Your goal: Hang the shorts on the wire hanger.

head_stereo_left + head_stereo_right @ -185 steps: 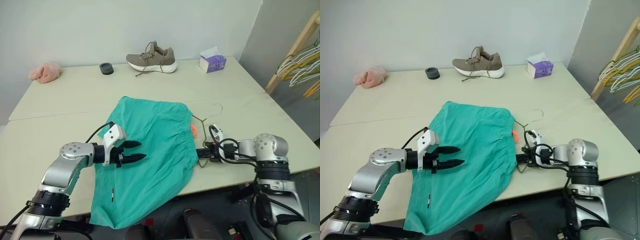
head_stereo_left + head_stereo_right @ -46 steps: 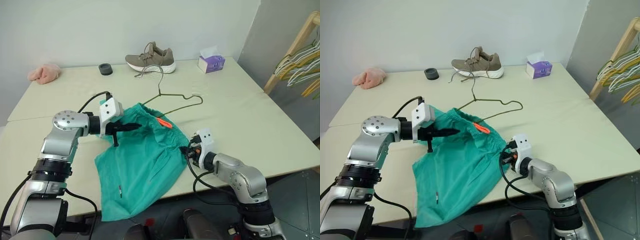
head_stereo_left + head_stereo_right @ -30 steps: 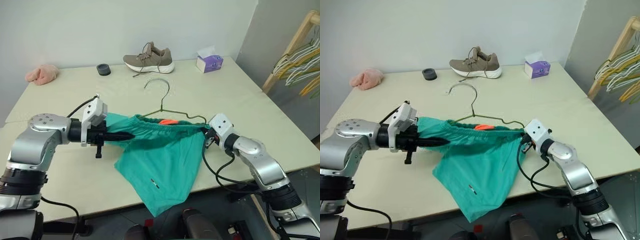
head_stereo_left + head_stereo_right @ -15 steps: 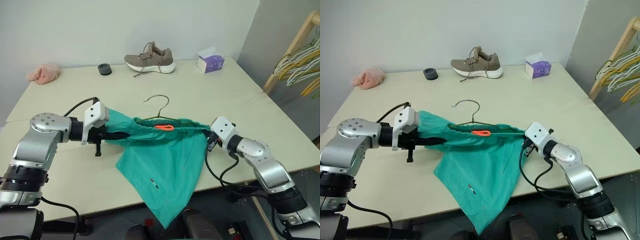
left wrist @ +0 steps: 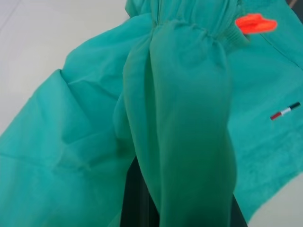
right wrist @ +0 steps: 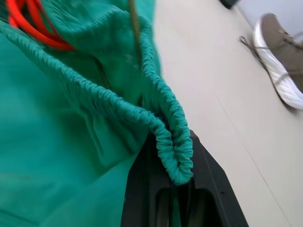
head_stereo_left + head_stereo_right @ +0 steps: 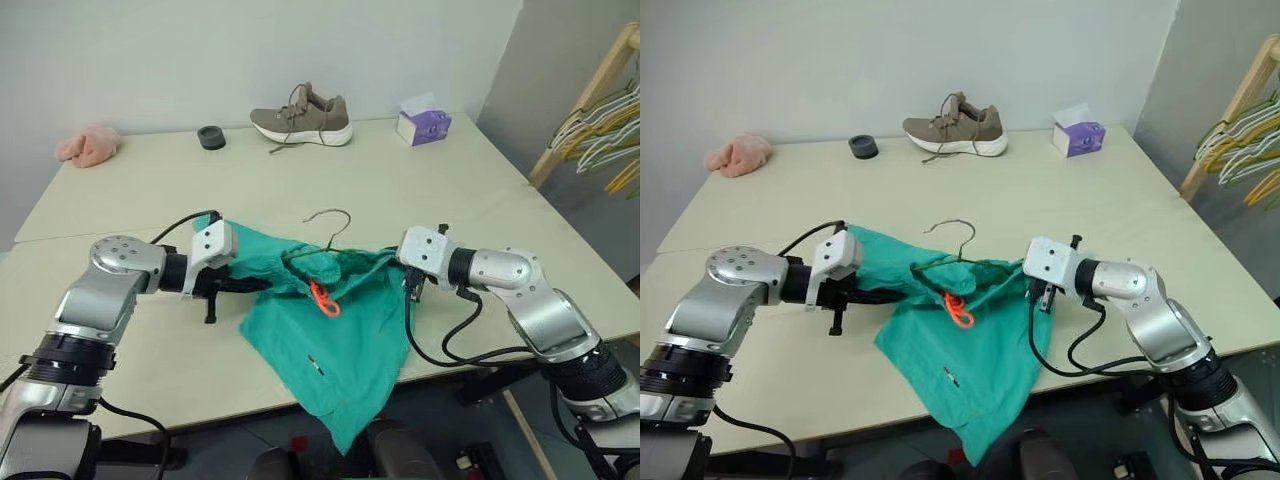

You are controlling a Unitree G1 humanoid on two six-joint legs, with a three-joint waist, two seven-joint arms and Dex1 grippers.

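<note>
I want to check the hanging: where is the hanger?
In the head views, mid-table between both grippers: the hanger sits inside the shorts' waistband, hook poking up.

Pale wall, beige table, wooden rack at right.

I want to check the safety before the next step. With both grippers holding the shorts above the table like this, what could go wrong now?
1. The wire hanger sits loosely in the waistband of the shorts, only its hook showing. It may tip or slide out.
2. The right gripper pinches only the waistband's edge, so the fabric might slip free.
3. The left gripper is covered by bunched cloth, and the legs hang past the table edge; they may snag.
</note>
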